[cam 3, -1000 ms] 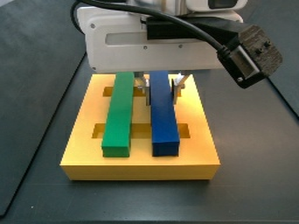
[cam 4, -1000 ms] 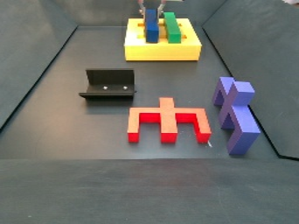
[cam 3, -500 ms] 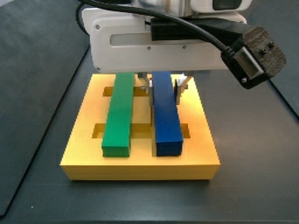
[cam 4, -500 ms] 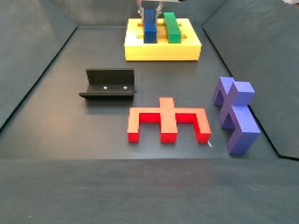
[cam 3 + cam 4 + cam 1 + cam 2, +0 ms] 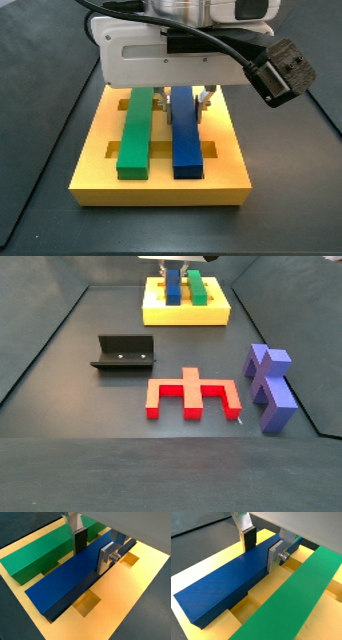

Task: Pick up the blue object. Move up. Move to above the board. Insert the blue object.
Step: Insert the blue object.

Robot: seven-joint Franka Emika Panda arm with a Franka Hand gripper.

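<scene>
The blue object [image 5: 187, 135] is a long royal-blue bar lying along a groove of the yellow board [image 5: 160, 188], next to the green bar [image 5: 135, 130]. It also shows in both wrist views [image 5: 73, 577] [image 5: 224, 587]. The gripper [image 5: 189, 97] stands over the bar's middle and is shut on it, with one finger on each long side. In both wrist views the gripper [image 5: 91, 553] [image 5: 261, 548] straddles the bar: the dark pad [image 5: 79, 539] meets one edge and the silver finger [image 5: 276, 556] lies against the other side. In a side view the board [image 5: 186, 314] sits at the far end of the floor.
The fixture [image 5: 123, 353] stands on the floor at the left. A red comb-shaped piece [image 5: 194, 396] lies in the middle, and purple notched blocks [image 5: 269, 386] stand at the right. Open rectangular cut-outs [image 5: 87, 603] show in the board beside the blue bar.
The gripper body has sunk slightly over the board. The blue bar's near end has shifted slightly in the groove towards the green bar.
</scene>
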